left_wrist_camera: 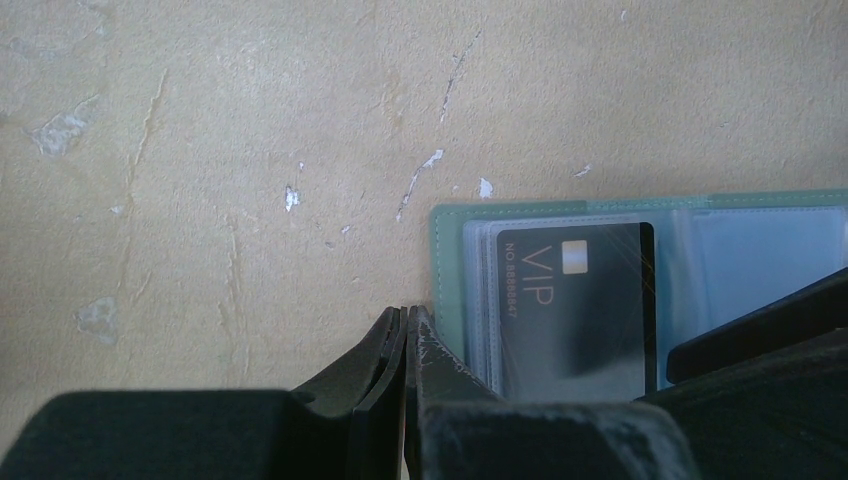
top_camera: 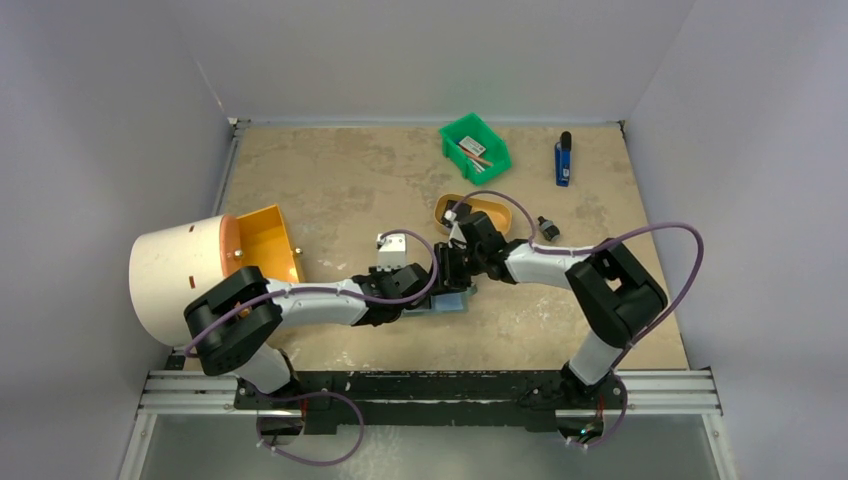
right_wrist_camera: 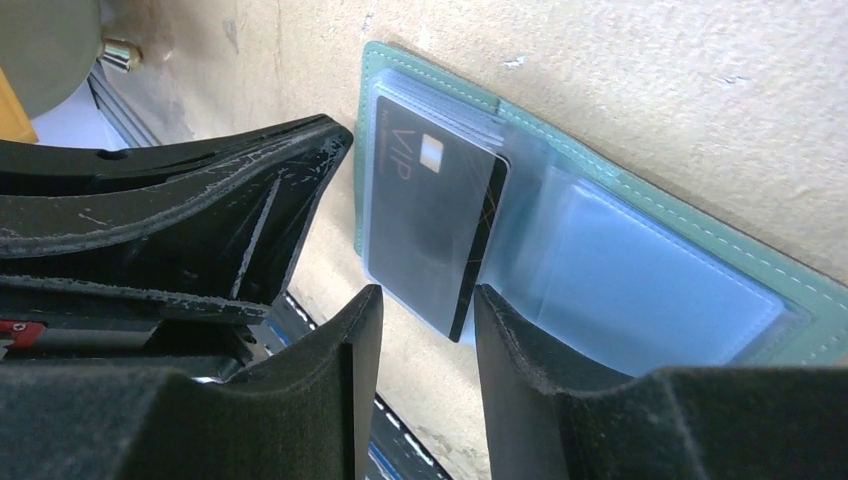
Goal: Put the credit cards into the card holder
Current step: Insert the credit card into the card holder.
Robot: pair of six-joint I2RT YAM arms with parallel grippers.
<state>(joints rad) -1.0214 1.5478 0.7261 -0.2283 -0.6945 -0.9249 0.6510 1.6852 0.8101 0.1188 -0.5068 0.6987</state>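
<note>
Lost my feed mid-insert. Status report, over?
Left gripper shut, tip at edge of the grey-green fold-over card holder. Right gripper open, jaws over the black VIP credit card, which sits in a clear pocket. Nothing in the way.

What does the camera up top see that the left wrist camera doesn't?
Only the top view shows the green bin, the blue object and the yellow-orange oval tray. Only the left wrist view shows the gold VIP lettering on the black card and the left hand pinched shut. Both show the open card holder lying on the tan table.
</note>
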